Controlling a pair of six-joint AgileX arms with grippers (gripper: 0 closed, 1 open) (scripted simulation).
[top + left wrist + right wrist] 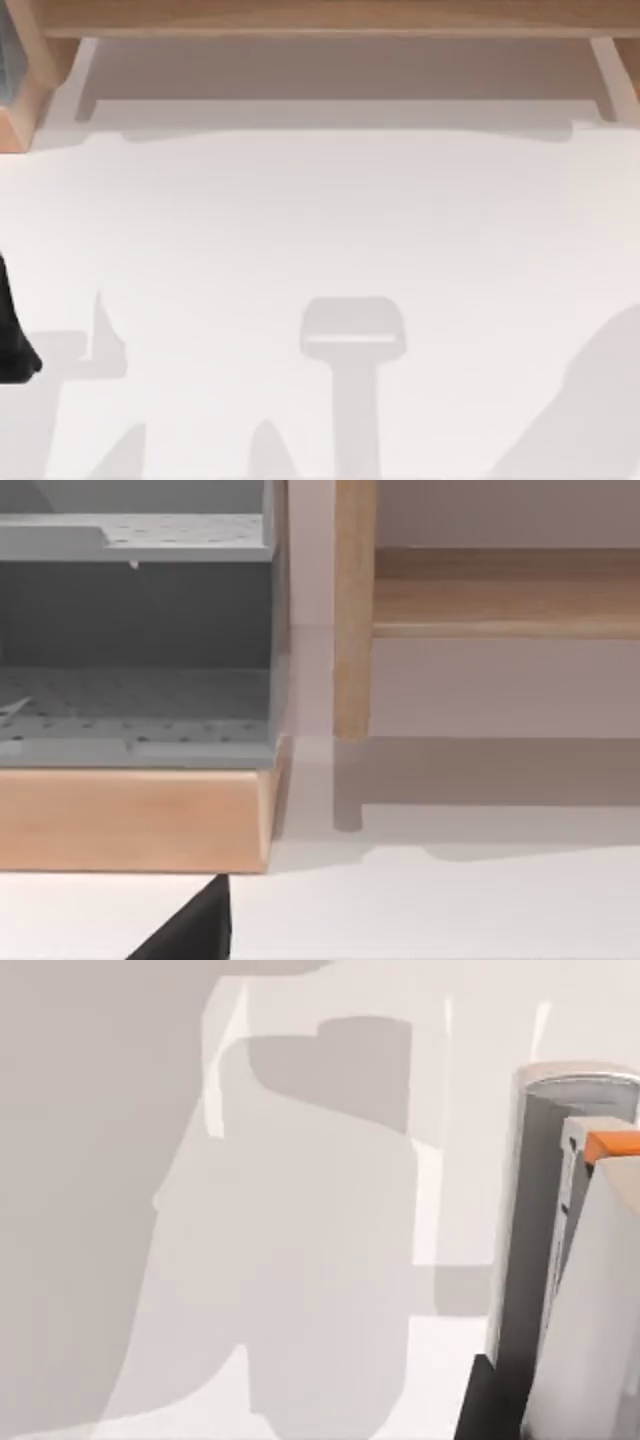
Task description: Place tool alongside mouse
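The tabletop (320, 230) is a plain white surface crossed by grey shadows. A pale wooden frame (320, 15) runs along its far edge.

At the far left corner stands a grey shelf unit (140, 630) on a thick wooden base (130, 820). It has two perforated shelves, one above the other. A small pale fleck (132, 564) shows just under the front edge of the upper shelf and a thin pale sliver (14, 708) on the lower one, both too small to identify. Just beside the unit, with a narrow gap between them, a wooden post (352, 610) of the frame stands upright on the tabletop, and a wooden rail (505, 595) runs off from it.

The left arm (12, 340) shows as a dark shape at the tabletop's left edge. In the left wrist view a dark wedge, probably part of the left gripper (195, 930), sits low in front of the wooden base. I cannot tell whether that gripper is released or clenched.

In the right wrist view a tall silvery-grey body with a dark strip down its side stands upright close to the camera. It may be the tool (535, 1220), though I cannot be sure. An orange tab (612, 1145) shows beside its top. A dark block at its foot looks like part of the right gripper (490, 1405). Whether that gripper grasps the tool or is released, I cannot tell.
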